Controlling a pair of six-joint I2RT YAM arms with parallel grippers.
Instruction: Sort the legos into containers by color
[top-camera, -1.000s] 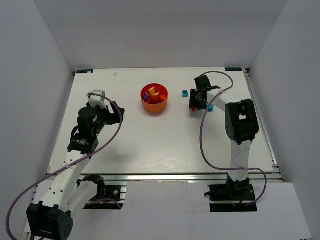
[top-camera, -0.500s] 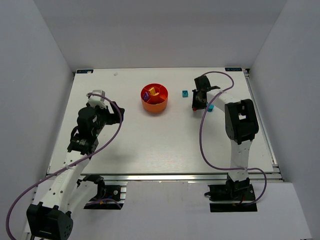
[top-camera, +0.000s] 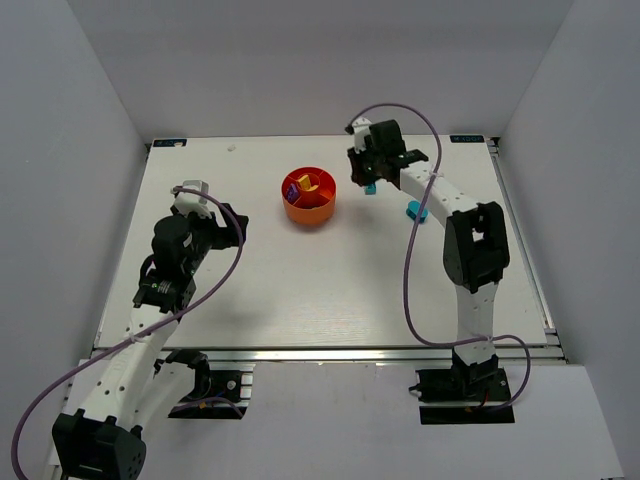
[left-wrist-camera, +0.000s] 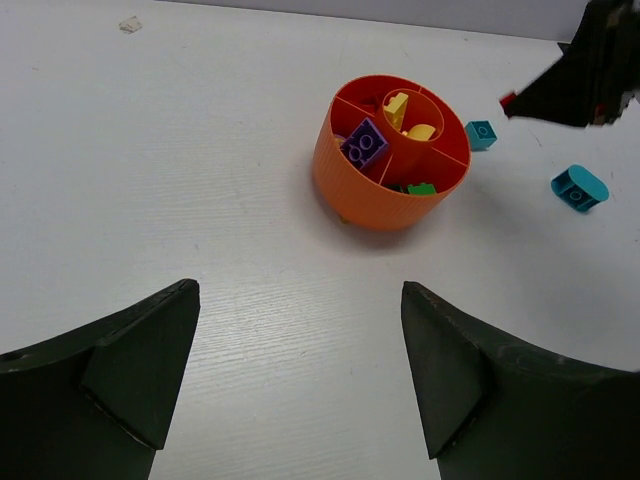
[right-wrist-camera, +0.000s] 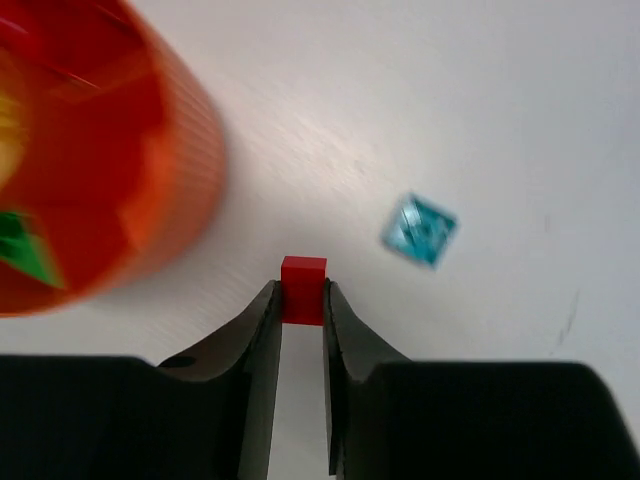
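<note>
The orange-red divided bowl (top-camera: 309, 197) sits at the table's middle back; it also shows in the left wrist view (left-wrist-camera: 393, 152) holding a purple brick (left-wrist-camera: 364, 143), yellow pieces (left-wrist-camera: 400, 108) and a green piece (left-wrist-camera: 421, 188). My right gripper (top-camera: 360, 172) is shut on a small red brick (right-wrist-camera: 303, 290), held above the table just right of the bowl (right-wrist-camera: 90, 150). A cyan brick (right-wrist-camera: 420, 230) lies beside it (top-camera: 370, 187); another cyan brick (top-camera: 415, 210) lies further right. My left gripper (top-camera: 238, 226) is open and empty, left of the bowl.
White walls enclose the table on three sides. A small scrap (left-wrist-camera: 130, 23) lies at the far back left. The right arm's purple cable (top-camera: 408, 250) loops over the right half of the table.
My right gripper has lifted and moved left and back, from beside the right cyan brick toward the bowl, carrying the red brick. The left arm has barely moved.
</note>
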